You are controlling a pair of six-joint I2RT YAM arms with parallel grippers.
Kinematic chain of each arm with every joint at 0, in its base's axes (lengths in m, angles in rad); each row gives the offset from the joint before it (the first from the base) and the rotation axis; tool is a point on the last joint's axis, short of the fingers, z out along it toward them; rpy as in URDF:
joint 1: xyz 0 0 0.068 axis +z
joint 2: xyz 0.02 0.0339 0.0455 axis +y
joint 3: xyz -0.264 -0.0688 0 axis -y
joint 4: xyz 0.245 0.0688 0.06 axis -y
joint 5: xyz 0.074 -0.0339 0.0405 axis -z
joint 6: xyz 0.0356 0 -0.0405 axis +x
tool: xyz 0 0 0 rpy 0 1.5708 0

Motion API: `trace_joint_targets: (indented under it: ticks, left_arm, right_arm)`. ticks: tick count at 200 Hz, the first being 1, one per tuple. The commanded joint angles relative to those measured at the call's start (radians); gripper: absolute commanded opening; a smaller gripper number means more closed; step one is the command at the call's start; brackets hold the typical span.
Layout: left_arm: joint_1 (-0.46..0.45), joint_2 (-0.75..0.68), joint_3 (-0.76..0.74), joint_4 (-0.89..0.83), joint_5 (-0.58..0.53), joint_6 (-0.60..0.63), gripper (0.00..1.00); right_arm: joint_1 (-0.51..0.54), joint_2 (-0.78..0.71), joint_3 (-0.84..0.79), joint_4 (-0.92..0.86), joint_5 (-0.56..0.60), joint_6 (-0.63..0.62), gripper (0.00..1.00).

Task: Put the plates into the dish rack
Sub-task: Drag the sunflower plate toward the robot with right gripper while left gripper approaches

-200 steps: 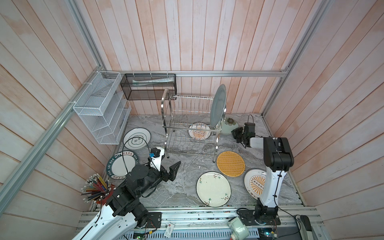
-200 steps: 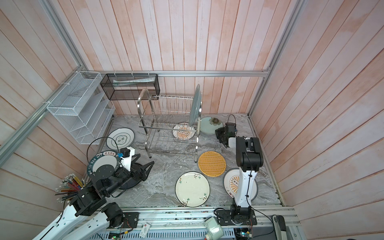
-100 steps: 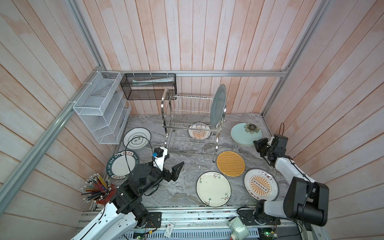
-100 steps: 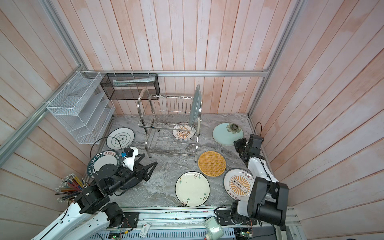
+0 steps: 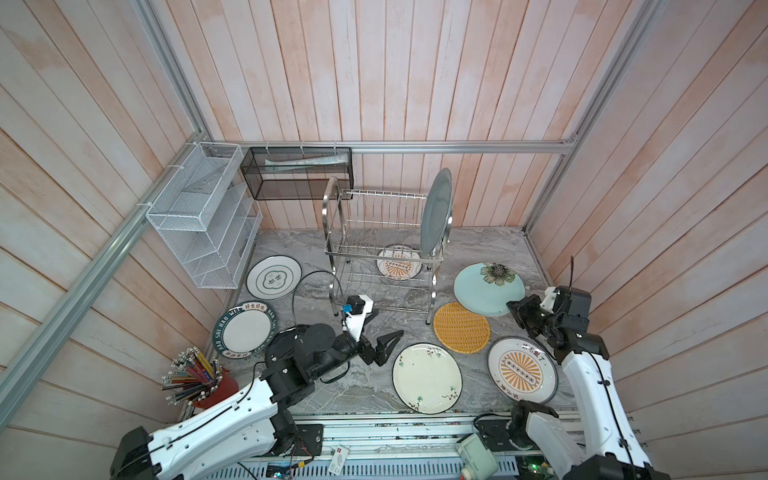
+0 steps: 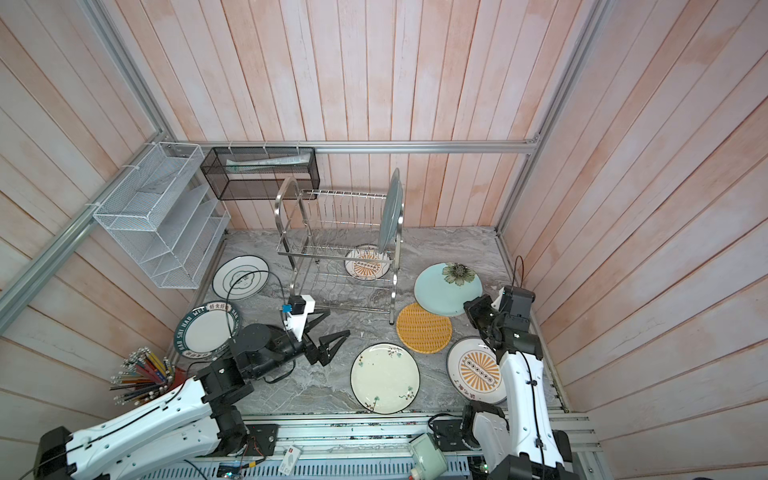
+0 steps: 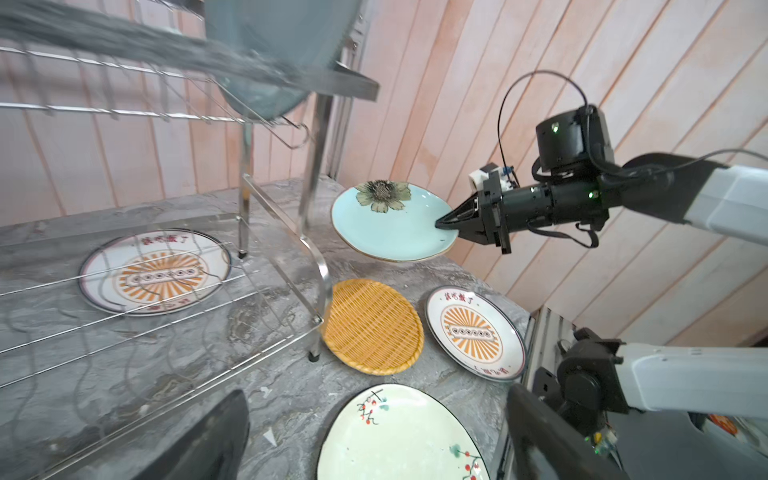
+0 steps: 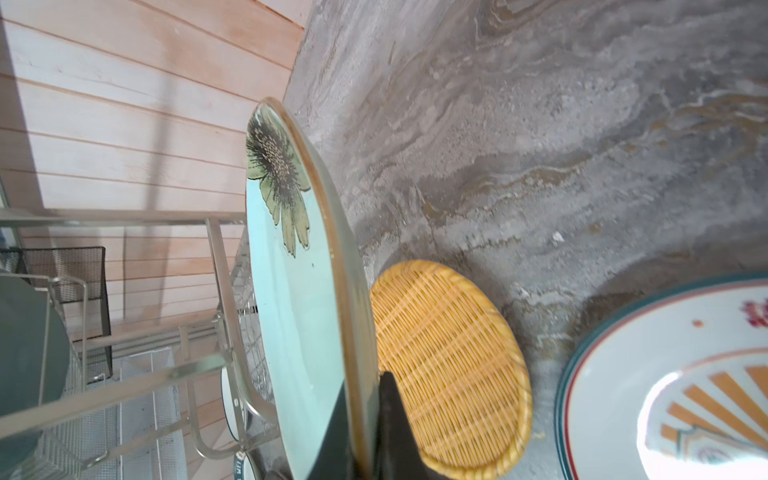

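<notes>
Pale green plate (image 5: 482, 297) carries a dark flower; woven-look plate (image 5: 461, 328) is yellow.

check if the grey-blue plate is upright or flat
Upright: the grey-blue plate stands on edge in the upper tier of the dish rack, at its right end.

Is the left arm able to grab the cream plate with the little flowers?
Probably yes. The left gripper is open and hovers well above the level of the cream plate. The plate lies flat on the table, with nothing on top of it and nothing between the two.

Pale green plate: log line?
right gripper: shut on pale green plate, lifted | left gripper: open, empty | dish rack: grey-blue plate upright
</notes>
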Motion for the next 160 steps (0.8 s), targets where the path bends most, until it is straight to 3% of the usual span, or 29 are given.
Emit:
trace_joint_targets:
  ticks: [1,41,108,160]
  left_arm:
    - [-0.073,0.093,0.021,0.162,-0.027,0.091,0.97]
    - [-0.185,0.281,0.122,0.16,-0.101,0.329,0.97]
    - [-0.265,0.466,0.263,0.14,-0.187,0.728,0.94]
    - [-0.277,0.602,0.359,0.113,-0.15,0.886,0.88]
  right_arm:
    - [0.01,-0.079,0.049,-0.082,-0.008,-0.015,0.0]
    - [0.055,-0.133,0.044,-0.15,-0.039,-0.004,0.0]
    - [0.153,-0.2,0.058,-0.207,-0.034,0.044,0.0]
    - [0.187,-0.207,0.079,-0.202,-0.041,0.07,0.0]
